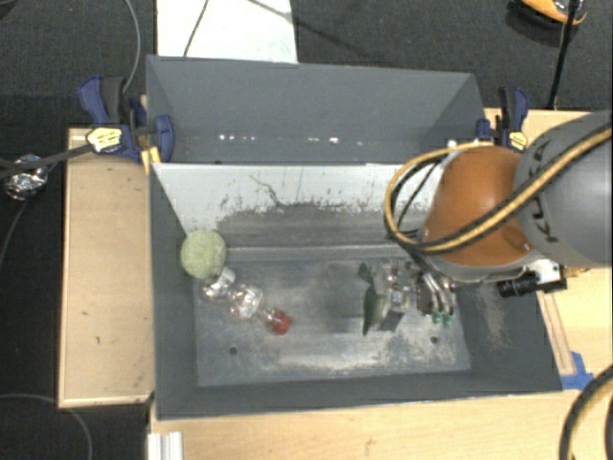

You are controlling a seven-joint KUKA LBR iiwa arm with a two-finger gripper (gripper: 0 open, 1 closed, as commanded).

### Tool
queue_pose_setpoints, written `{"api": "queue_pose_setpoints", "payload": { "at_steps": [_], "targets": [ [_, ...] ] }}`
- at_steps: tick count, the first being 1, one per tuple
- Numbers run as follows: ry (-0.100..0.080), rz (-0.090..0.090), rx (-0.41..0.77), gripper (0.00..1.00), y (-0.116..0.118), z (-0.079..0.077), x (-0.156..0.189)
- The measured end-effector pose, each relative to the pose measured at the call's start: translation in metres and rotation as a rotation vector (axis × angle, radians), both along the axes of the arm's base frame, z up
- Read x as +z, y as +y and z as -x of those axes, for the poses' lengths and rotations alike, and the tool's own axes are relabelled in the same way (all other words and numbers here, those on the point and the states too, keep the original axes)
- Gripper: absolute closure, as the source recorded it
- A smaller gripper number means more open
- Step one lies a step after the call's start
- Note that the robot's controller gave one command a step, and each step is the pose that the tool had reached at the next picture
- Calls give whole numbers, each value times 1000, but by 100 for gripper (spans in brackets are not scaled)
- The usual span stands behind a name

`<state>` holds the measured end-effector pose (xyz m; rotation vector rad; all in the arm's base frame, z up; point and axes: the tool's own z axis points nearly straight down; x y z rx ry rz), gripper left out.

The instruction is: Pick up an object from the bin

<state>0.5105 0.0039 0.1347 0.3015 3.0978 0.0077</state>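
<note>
Dark green slender thing (368, 307): tilted on the bin (316, 113) floor, right of the middle, just at the gripper's left edge; contact cannot be told.
Gripper (407, 297): low over the bin's right half, below the orange wrist cover (474, 204); wide or narrow cannot be told.
Fuzzy green ball (203, 254): by the left wall, well apart.
Clear bottle (239, 302): lying beside the ball, red cap toward the middle.
</note>
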Motion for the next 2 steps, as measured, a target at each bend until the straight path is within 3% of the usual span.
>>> {"api": "queue_pose_setpoints", "payload": {
  "at_steps": [1, 2],
  "targets": [
    [12, 1, 1, 100, 5, 6, 44],
    [0, 1, 14, 100, 2, 7, 73]
  ]
}}
